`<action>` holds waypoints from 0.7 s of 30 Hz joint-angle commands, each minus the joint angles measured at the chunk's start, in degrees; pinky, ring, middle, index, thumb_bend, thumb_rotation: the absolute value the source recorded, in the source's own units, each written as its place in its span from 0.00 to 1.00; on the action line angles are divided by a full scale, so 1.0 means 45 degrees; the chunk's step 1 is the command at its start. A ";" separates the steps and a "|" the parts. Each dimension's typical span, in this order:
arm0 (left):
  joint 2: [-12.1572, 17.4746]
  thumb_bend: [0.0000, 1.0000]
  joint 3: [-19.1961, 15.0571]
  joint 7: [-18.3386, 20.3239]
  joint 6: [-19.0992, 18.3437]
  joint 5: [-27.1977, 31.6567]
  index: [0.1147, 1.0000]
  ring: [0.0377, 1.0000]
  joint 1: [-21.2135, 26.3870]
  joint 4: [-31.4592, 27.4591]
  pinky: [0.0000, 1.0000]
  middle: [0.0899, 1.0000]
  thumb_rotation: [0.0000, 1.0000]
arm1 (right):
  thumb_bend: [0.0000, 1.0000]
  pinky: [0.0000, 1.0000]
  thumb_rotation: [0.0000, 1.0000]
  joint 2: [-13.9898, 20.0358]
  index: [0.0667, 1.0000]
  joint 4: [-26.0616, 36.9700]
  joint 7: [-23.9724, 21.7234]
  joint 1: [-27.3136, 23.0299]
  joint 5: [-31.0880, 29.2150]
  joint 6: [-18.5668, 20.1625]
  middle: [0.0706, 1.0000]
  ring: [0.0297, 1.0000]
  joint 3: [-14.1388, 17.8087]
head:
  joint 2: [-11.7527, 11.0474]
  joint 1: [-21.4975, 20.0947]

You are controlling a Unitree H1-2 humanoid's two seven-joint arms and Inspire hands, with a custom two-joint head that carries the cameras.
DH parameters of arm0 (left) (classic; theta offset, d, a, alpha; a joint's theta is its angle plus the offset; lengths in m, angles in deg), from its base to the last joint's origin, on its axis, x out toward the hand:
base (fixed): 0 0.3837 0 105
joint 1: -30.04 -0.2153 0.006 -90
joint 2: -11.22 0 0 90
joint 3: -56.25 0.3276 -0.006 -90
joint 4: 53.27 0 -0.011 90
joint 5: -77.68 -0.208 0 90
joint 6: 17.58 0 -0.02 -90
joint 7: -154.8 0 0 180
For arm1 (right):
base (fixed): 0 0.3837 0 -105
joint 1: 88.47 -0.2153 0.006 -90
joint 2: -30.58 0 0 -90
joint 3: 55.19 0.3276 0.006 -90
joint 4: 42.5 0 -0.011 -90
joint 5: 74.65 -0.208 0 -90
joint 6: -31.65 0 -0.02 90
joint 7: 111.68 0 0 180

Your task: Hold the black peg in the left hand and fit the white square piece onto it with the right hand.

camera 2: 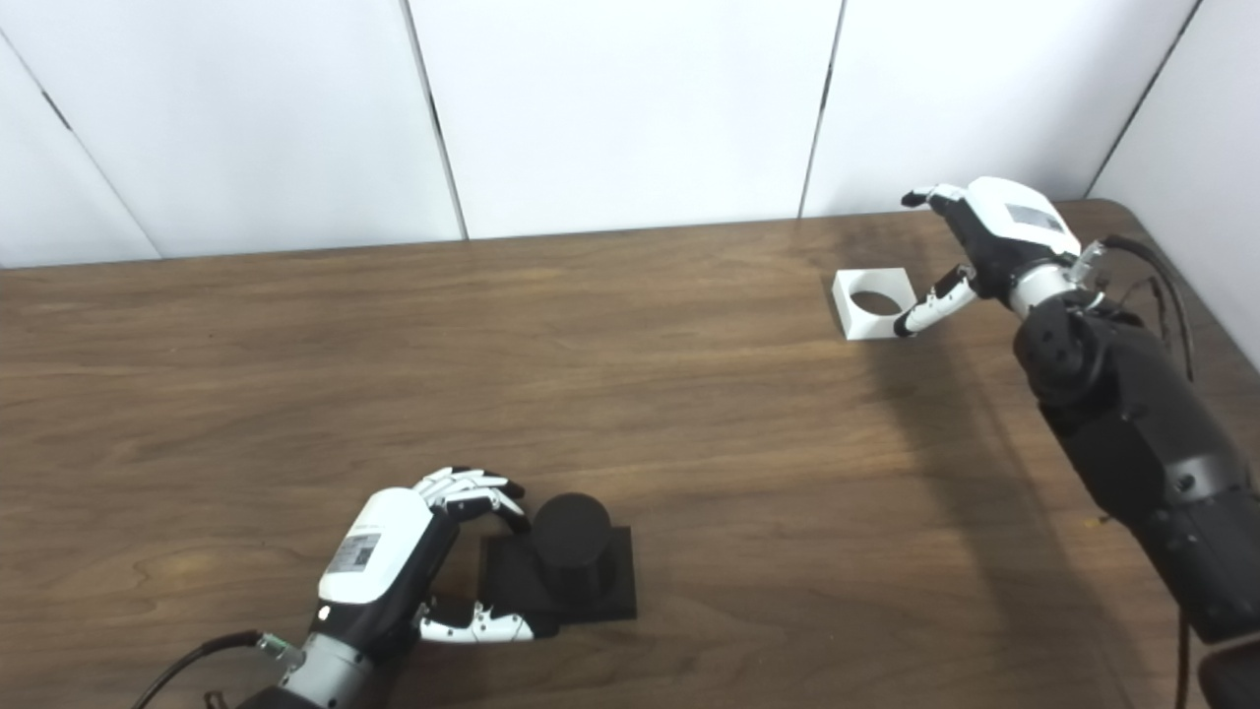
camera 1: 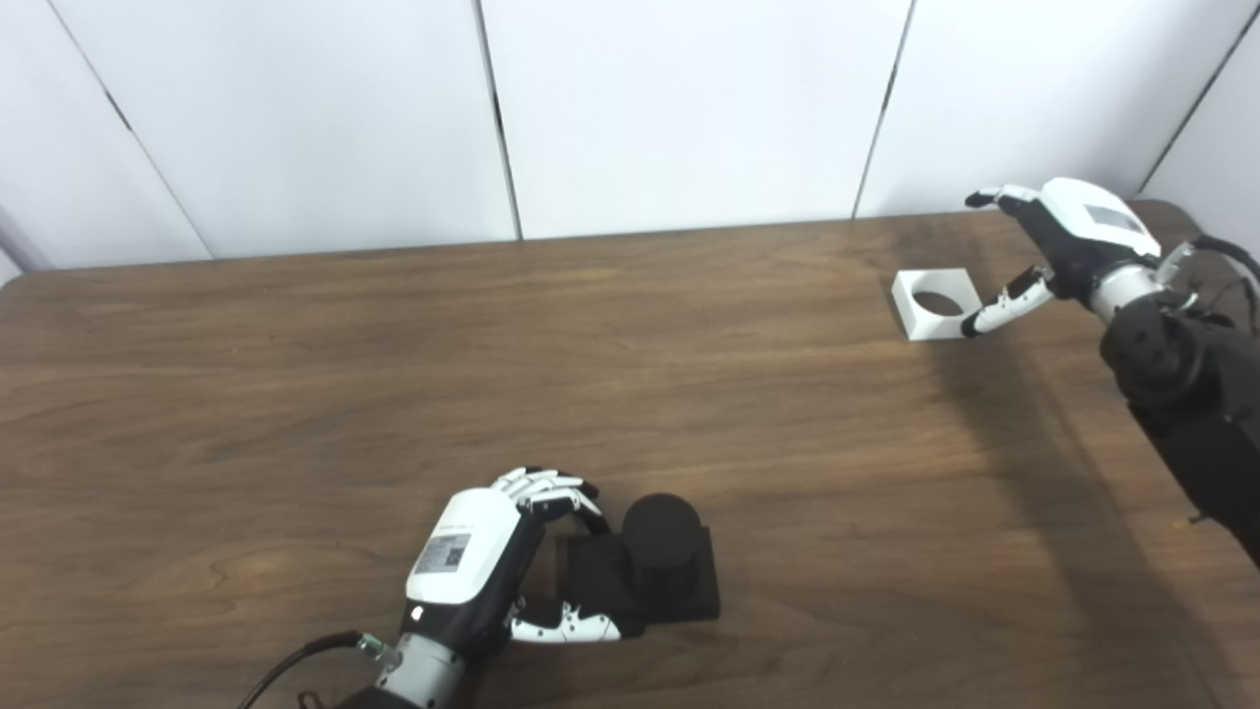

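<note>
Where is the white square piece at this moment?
The white square piece lies flat on the table at the far right, near the back edge, just left of the open right hand.

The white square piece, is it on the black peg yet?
No. The white square piece lies flat on the table, far from the black peg.

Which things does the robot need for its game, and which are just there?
Needed:
- black peg
- white square piece
- left robot hand, around the peg's base
- right robot hand, open beside the white piece

Just there:
- table
- white wall panels
</note>
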 commanded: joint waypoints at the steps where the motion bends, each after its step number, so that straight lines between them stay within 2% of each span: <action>1: 0.0303 0.52 0.0130 0.0420 -0.0295 -0.0511 0.42 0.82 -0.0301 0.0634 0.89 0.74 0.05 | 0.90 0.95 0.15 0.0217 0.86 0.0011 0.0030 -0.0903 0.0238 -0.0342 0.92 0.93 0.0059 | 0.0010 -0.0002; 4: 0.0307 0.52 0.0105 0.0364 -0.0269 -0.0467 0.42 0.82 -0.0315 0.0624 0.89 0.74 0.05 | 0.89 0.99 0.17 0.0224 0.88 -0.0354 -0.0451 -0.1239 0.0451 -0.0219 0.93 0.95 -0.0310 | 0.0026 -0.0031; 8: 0.0338 0.52 0.0100 0.0378 -0.0276 -0.0449 0.42 0.82 -0.0289 0.0623 0.89 0.74 0.05 | 0.90 0.99 0.18 0.0224 0.89 -0.0761 -0.0874 -0.1577 0.0781 -0.0237 0.94 0.95 -0.0740 | 0.0055 -0.0035; 14: 0.0340 0.52 0.0088 0.0407 -0.0311 -0.0433 0.42 0.82 -0.0276 0.0600 0.89 0.74 0.05 | 0.93 1.00 0.18 0.0119 0.88 -0.1535 -0.0898 -0.1897 0.1206 -0.0487 0.93 0.94 -0.1278 | 0.0058 0.0022; 21: 0.0372 0.52 0.0037 0.0408 -0.0318 -0.0423 0.42 0.82 -0.0303 0.0521 0.89 0.74 0.05 | 0.92 1.00 0.19 0.0127 0.86 -0.1871 -0.1212 -0.2153 0.1563 -0.0759 0.92 0.93 -0.1693 | 0.0085 0.0006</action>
